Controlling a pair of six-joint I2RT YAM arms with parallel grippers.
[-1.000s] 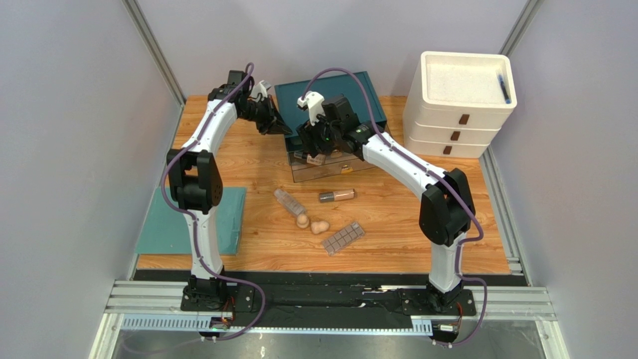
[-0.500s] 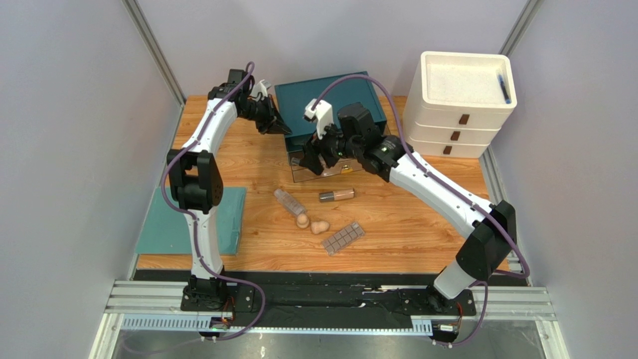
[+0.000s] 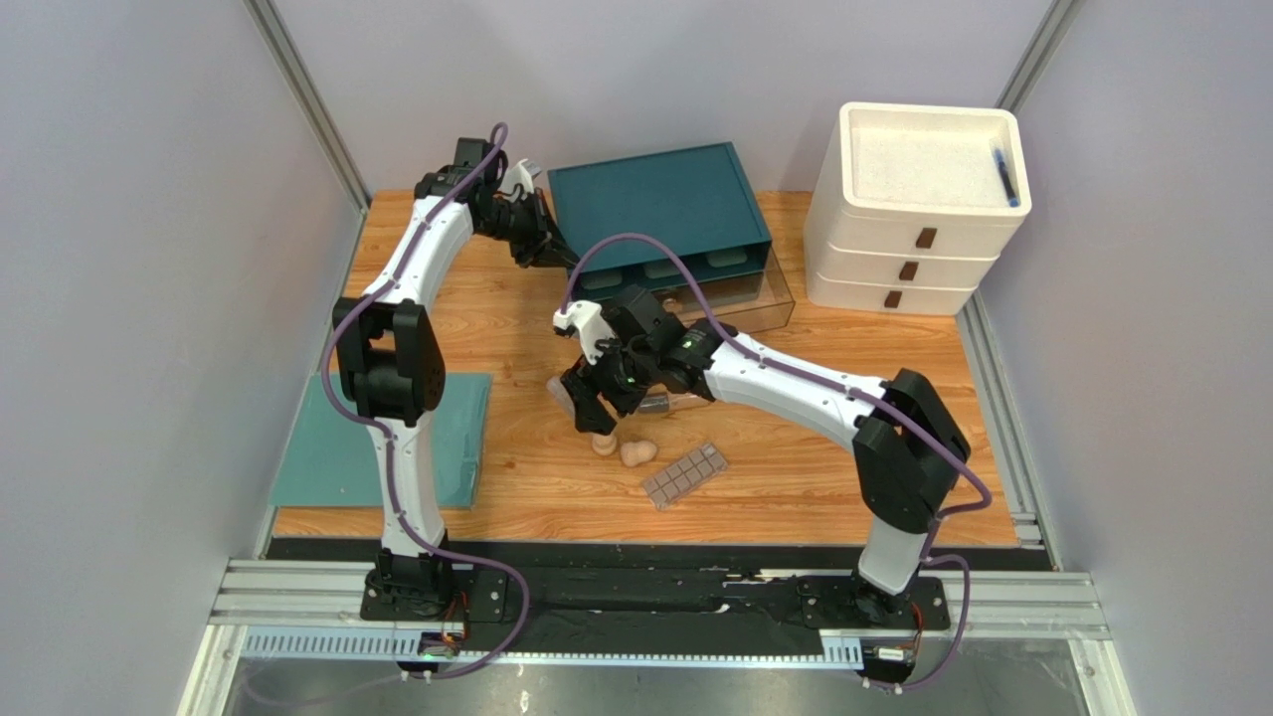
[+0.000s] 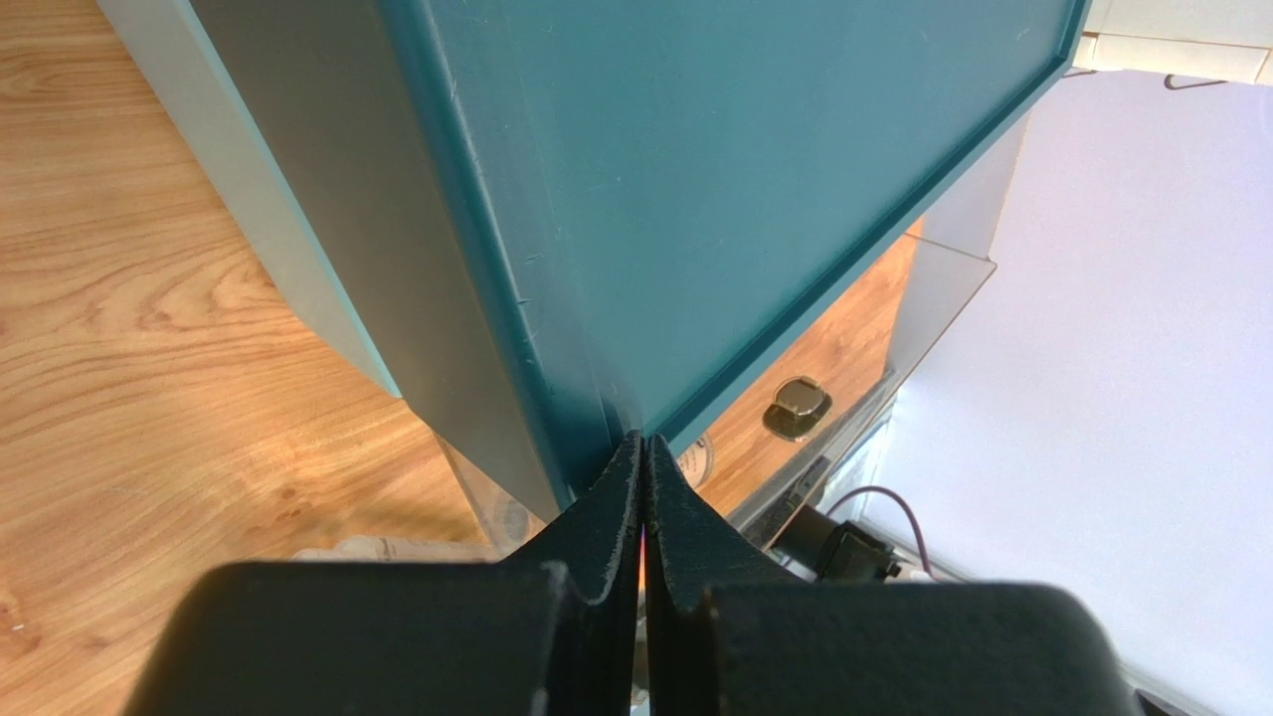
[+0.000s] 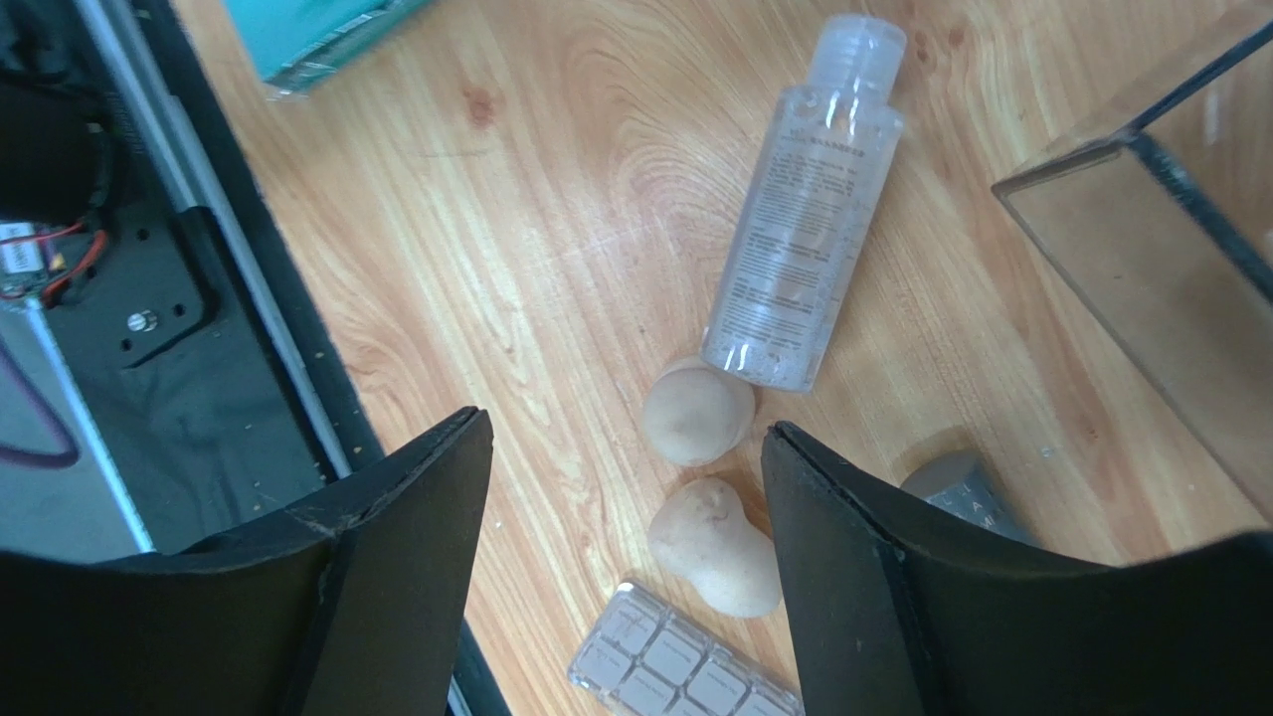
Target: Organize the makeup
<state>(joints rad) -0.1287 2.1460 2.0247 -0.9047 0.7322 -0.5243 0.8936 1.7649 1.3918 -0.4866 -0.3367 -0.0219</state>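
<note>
A clear bottle (image 5: 807,224) lies on the wooden table, with two beige sponges (image 5: 700,413) (image 5: 717,545) just near of it. The palette (image 3: 685,475) lies nearer still and also shows in the right wrist view (image 5: 673,671). A tube's grey cap (image 5: 956,485) shows by the right finger; the rest of the tube is hidden. My right gripper (image 5: 628,433) is open and empty, hovering over the sponges (image 3: 640,452) and covering most of the bottle in the top view. My left gripper (image 4: 643,448) is shut, its tips against the left front corner of the teal organizer (image 4: 717,179).
The teal organizer (image 3: 658,194) stands at the back with a clear drawer (image 3: 743,299) pulled out; a small capped item (image 4: 800,406) lies inside it. White drawers (image 3: 915,224) stand at back right with a blue pen (image 3: 1006,176) on top. A teal mat (image 3: 434,433) lies left.
My right gripper has moved from the clear drawer toward the near left and now hovers open over the bottle and sponges. The left arm has not moved.
</note>
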